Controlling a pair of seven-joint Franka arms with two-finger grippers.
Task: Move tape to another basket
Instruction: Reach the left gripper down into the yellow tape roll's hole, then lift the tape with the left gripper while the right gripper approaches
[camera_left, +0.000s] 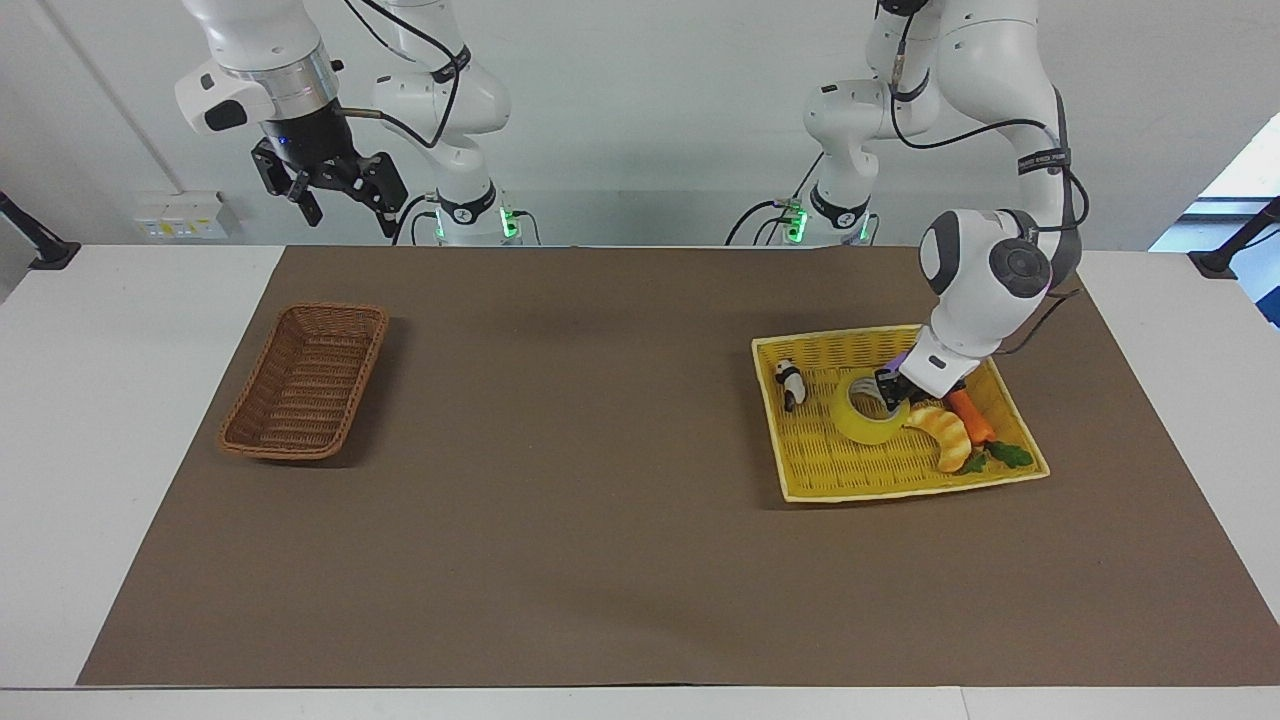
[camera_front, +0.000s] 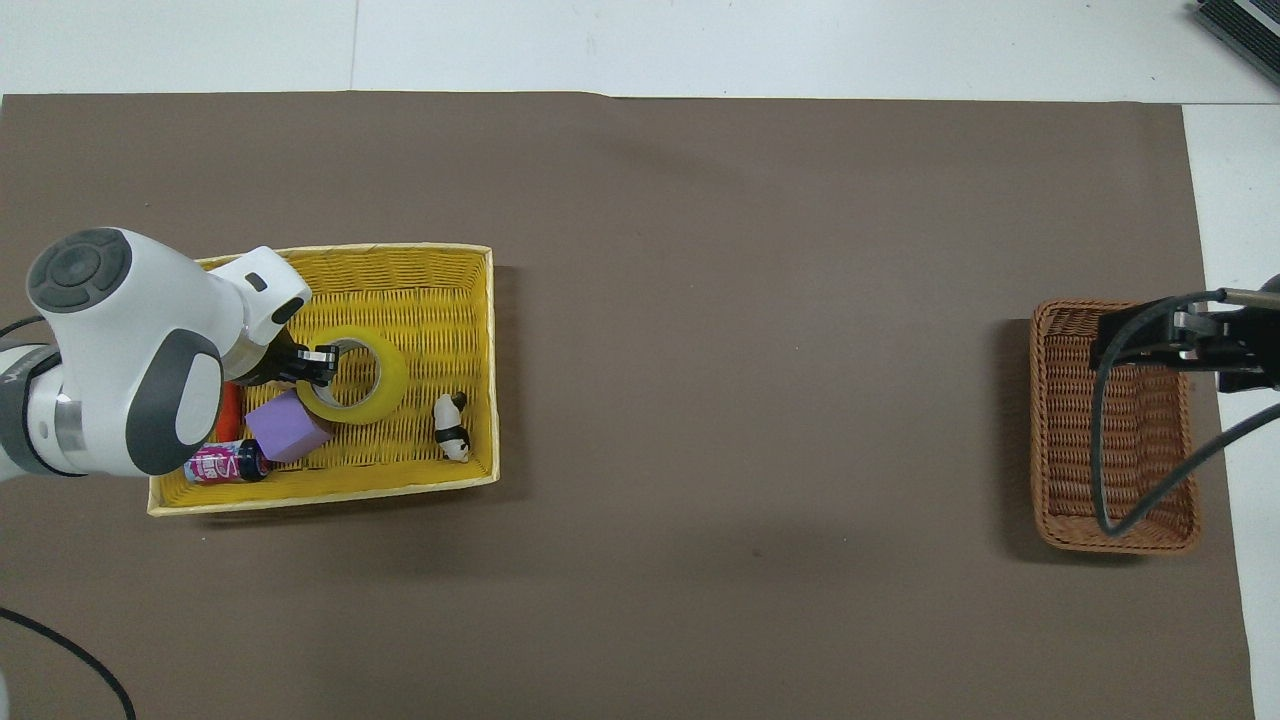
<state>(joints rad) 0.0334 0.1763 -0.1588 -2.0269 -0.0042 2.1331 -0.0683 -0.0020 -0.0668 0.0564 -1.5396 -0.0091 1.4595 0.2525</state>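
Note:
The yellow tape (camera_left: 866, 420) (camera_front: 372, 385) is in the flat yellow tray (camera_left: 860, 490) (camera_front: 320, 495) at the left arm's end of the table, tilted up on one side. My left gripper (camera_left: 890, 392) (camera_front: 320, 365) reaches down into the tray and is shut on the roll's rim, one finger inside the white core. The brown wicker basket (camera_left: 300, 390) (camera_front: 1070, 420) stands at the right arm's end with nothing in it. My right gripper (camera_left: 345, 212) (camera_front: 1185, 345) hangs open, high over that basket.
Sharing the yellow tray are a panda toy (camera_left: 790, 383) (camera_front: 451, 426), a croissant toy (camera_left: 945, 430), a carrot (camera_left: 970, 415), a purple block (camera_front: 287, 425) and a small pink bottle (camera_front: 225, 465). A brown mat (camera_left: 600, 450) covers the table between tray and basket.

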